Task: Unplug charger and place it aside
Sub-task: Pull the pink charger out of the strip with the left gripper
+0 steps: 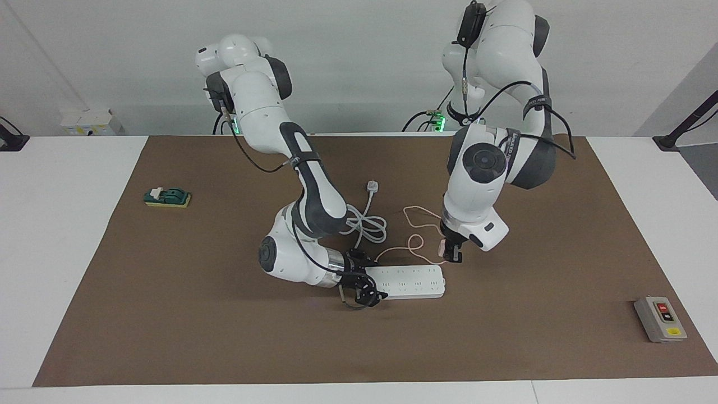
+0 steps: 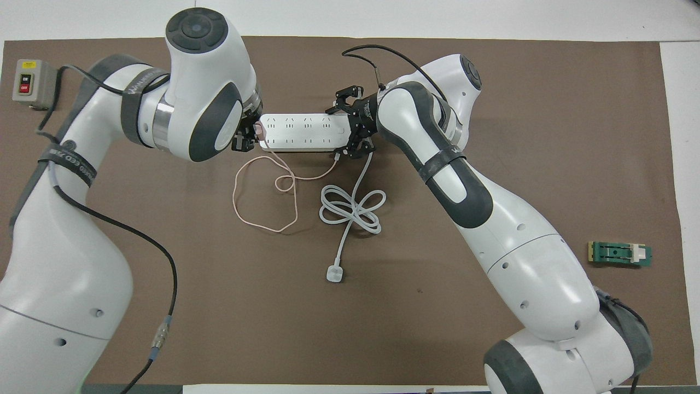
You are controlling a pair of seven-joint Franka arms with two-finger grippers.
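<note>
The charger (image 1: 443, 245) (image 2: 261, 131), a small pale pink cube, hangs just above the end of the white power strip (image 1: 412, 280) (image 2: 303, 133) toward the left arm's end of the table. My left gripper (image 1: 451, 255) (image 2: 246, 137) is shut on it. Its thin pink cable (image 1: 418, 244) (image 2: 262, 219) trails down and loops on the mat, nearer to the robots than the strip. My right gripper (image 1: 362, 289) (image 2: 353, 128) rests at the strip's other end, low against it.
A coiled thick white cord (image 1: 364, 224) (image 2: 350, 210) with a white plug (image 1: 372, 186) (image 2: 334, 273) lies nearer to the robots than the strip. A grey switch box (image 1: 661, 318) (image 2: 33, 83) and a green block (image 1: 167, 197) (image 2: 620, 254) lie toward opposite ends of the brown mat.
</note>
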